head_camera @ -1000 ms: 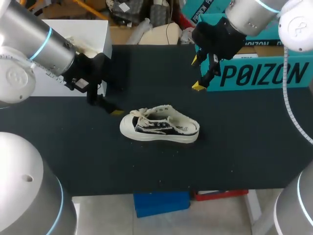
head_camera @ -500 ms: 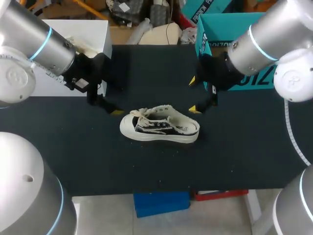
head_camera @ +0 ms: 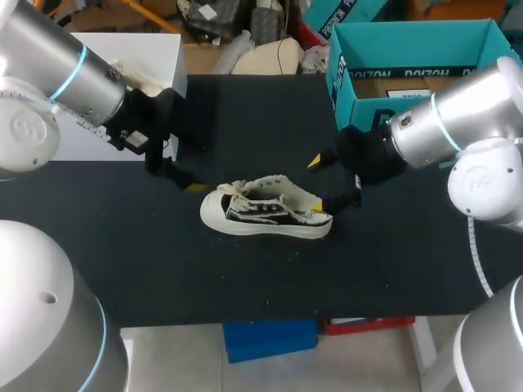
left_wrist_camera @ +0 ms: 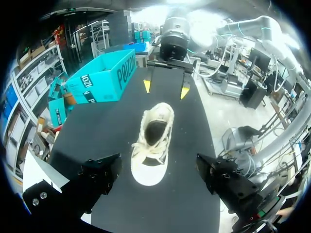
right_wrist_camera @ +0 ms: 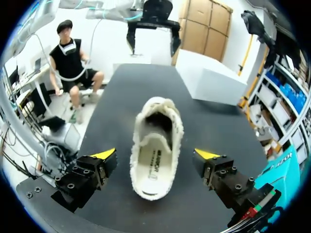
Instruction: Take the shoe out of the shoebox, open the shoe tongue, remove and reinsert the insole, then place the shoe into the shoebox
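Might shove the shoe (head_camera: 266, 208) along the bench (head_camera: 245, 282) or pinch only its soft heel edge: right claw (head_camera: 319, 184) wide open at the heel, left claw (right_wrist_camera: 152, 47) wide open near the toe, both empty. Counted big to small: one bench, one shoebox (head_camera: 409, 33), one shoe lying outside it, two claws.

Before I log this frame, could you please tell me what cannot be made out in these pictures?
Shoebox floor: head view, partly behind the right arm; right wrist view, box cut off by the edge.
Insole front: right wrist view, hidden under the tongue of the shoe; left wrist view, too dark.
Left pincer yellow tips: left wrist view shows only the black backs of the fingers.
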Tool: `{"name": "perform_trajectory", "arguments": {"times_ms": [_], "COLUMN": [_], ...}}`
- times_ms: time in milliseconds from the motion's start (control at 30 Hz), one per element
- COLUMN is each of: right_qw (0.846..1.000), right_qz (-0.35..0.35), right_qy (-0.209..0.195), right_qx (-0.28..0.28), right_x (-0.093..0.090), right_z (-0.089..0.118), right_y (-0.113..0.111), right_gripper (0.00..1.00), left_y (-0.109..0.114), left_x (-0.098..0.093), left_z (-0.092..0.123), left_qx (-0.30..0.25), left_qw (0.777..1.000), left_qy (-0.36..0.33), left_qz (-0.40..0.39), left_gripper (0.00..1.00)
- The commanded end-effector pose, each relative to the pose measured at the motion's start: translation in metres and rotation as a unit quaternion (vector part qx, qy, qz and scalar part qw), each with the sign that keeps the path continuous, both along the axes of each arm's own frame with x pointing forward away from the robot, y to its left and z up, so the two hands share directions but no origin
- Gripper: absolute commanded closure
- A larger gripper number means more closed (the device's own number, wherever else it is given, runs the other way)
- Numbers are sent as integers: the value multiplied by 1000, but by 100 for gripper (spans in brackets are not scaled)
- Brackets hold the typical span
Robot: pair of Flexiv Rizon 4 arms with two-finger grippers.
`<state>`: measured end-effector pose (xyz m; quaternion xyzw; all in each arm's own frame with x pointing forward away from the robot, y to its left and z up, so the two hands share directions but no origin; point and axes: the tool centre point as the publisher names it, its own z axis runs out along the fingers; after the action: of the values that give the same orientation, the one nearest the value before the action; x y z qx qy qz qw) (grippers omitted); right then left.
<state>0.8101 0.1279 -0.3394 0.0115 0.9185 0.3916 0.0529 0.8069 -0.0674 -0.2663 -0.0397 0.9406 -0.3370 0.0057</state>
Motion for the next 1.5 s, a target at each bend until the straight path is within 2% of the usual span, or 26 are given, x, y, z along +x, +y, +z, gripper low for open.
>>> {"name": "perform_trajectory", "arguments": {"times_ms": [33,367,733,1500], "right_qw": [998,996,996,995], "right_qz": [4,-9,-30,-40], "right_qy": [-4,11,29,32], "right_qx": [70,84,79,84], "right_x": [3,-5,-12,0], "right_z": [-15,-35,-57,-83], "right_y": [4,9,3,1], "right_gripper": [0,0,0,0], "left_y": [0,0,0,0], "left_x": [-1,-1,-1,-1], "left_z": [-1,-1,-1,-1], "left_qx": [-1,-1,-1,-1], "left_qw": [1000,1000,1000,1000], "left_qy": [-2,-2,-2,-2], "left_qz": [0,0,0,0], "left_gripper": [0,0,0,0]}}
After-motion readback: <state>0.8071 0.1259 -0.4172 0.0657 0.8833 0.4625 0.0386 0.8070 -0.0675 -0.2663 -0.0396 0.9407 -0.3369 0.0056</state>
